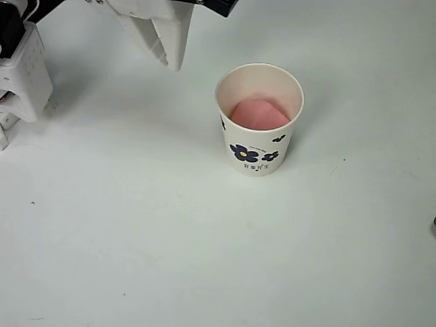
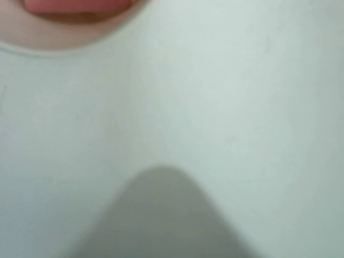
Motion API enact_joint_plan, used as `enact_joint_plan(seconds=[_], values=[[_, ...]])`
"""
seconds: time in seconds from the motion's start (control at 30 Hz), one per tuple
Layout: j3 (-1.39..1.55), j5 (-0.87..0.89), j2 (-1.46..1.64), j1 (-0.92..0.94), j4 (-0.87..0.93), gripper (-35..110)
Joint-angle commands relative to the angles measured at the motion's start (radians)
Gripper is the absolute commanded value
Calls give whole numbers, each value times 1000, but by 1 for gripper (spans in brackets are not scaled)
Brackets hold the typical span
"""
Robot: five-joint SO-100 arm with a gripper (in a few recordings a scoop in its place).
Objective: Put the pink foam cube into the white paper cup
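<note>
White tabletop [image 1: 136,225] is carrying the white paper cup [image 1: 258,153] w/ the pink foam cube [image 1: 259,114] sitting inside. Pincer [image 1: 170,51] is hanging clenched, empty, nearby. Cube's prob. light, squashy; cup thin, tippy, so grip low.

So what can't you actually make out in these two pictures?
- Pincer, overhead view: the top edge cuts it off, so open or shut is unclear.
- Pink foam cube, overhead view: the paper cup wall hides its lower part.
- Wrist view: blurred; the cup rim and cube are cut by the top edge.
- Small print on the cup: too small to read.
</note>
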Motion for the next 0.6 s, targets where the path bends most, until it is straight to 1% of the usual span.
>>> enact_joint_plan(seconds=[0.0,0.07,0.2,0.3,0.43,0.57], values=[[147,17,204,-2,-115,0],[216,-3,250,5,-173,0],[387,-84,365,43,-385,0],[469,-129,407,78,-488,0],[525,-173,443,118,-549,0],[621,-192,560,147,-583,0]])
